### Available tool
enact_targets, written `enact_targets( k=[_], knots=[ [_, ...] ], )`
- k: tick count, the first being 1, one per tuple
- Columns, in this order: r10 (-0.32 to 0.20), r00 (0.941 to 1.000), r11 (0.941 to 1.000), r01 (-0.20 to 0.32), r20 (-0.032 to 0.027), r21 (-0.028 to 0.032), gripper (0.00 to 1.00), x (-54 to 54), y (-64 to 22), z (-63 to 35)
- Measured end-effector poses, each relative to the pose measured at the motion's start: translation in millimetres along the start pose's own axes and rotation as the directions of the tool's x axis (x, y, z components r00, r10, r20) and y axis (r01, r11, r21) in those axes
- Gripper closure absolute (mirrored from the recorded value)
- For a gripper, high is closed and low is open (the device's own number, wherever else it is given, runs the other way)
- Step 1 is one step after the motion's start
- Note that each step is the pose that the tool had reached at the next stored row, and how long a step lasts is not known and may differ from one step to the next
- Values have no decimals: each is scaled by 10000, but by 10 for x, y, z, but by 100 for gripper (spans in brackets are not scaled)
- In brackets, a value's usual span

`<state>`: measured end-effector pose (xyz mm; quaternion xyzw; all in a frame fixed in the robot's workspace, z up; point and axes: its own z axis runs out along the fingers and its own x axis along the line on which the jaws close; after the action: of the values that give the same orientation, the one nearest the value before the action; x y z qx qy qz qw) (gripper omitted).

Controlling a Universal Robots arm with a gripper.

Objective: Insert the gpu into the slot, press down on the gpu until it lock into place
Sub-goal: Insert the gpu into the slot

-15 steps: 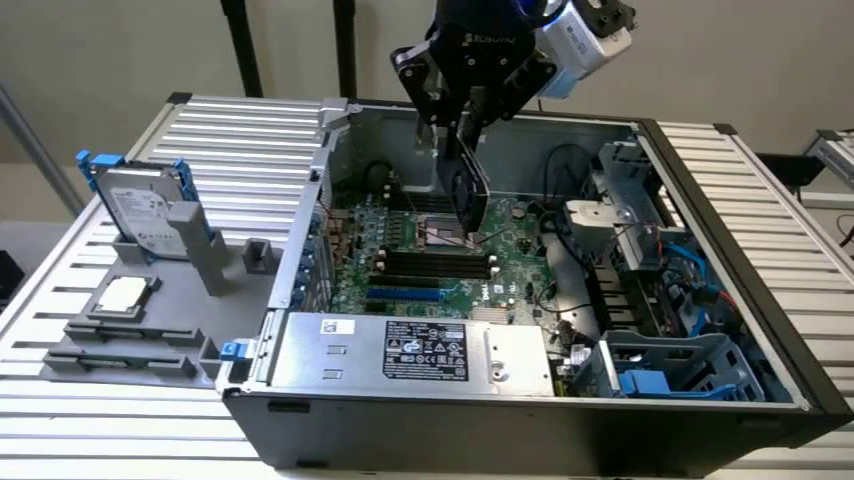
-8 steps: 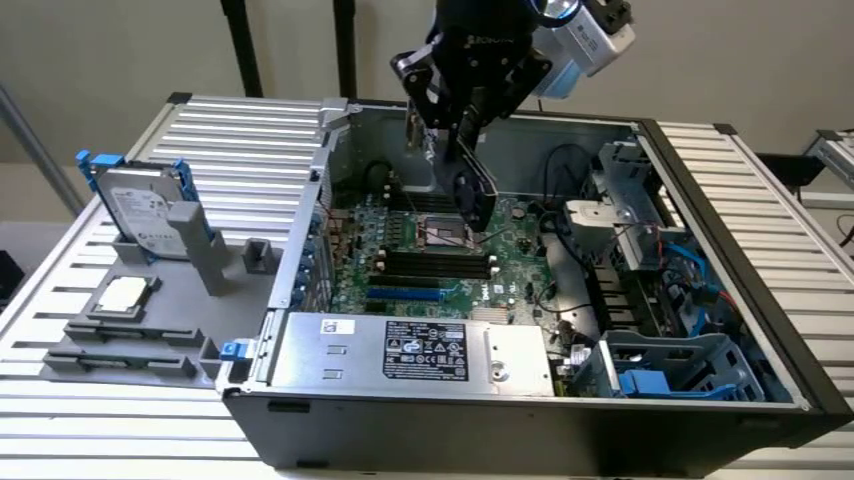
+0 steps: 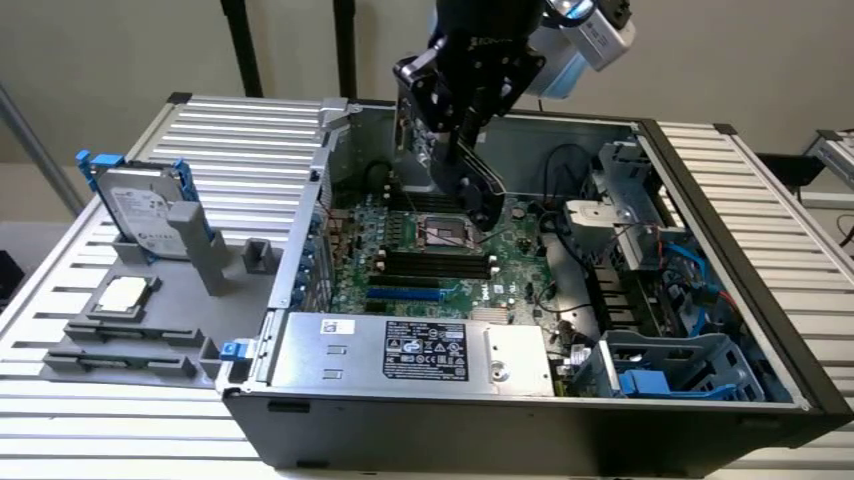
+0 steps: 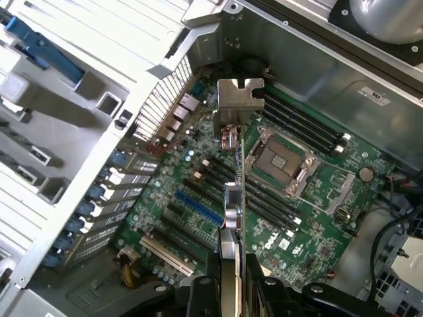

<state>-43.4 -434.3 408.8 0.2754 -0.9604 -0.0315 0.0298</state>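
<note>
My gripper (image 3: 461, 120) hangs over the open computer case, shut on the gpu (image 3: 470, 175), a black card held on edge above the motherboard near the processor socket. In the wrist view the gpu (image 4: 235, 198) appears edge-on between my fingers (image 4: 201, 294), with its silver bracket (image 4: 239, 99) at the far end. The slot (image 3: 404, 295) is a bright-blue strip on the green board, lower and toward the case front, apart from the card. In the wrist view the slot (image 4: 198, 206) lies just beside the card's edge line.
A silver power supply box (image 3: 400, 350) fills the case front. Black memory strips (image 3: 430, 265) and the processor socket (image 3: 442, 232) sit on the board. Cables and a blue drive cage (image 3: 667, 365) crowd the exterior view's right. A hard drive (image 3: 140, 210) stands outside on the left.
</note>
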Motion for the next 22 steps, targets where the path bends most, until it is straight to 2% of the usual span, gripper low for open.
enact_targets(
  k=[5,10,15,19,22],
  knots=[
    [-901,9959,9959,901,-67,30,74,0,0,0],
    [-1788,9838,9838,1789,-137,54,74,0,0,0],
    [-2673,9634,9635,2675,-208,71,74,-1,0,1],
    [-3369,9411,9414,3373,-267,81,74,0,0,1],
    [-3870,9215,9218,3875,-311,86,74,0,0,1]
  ],
)
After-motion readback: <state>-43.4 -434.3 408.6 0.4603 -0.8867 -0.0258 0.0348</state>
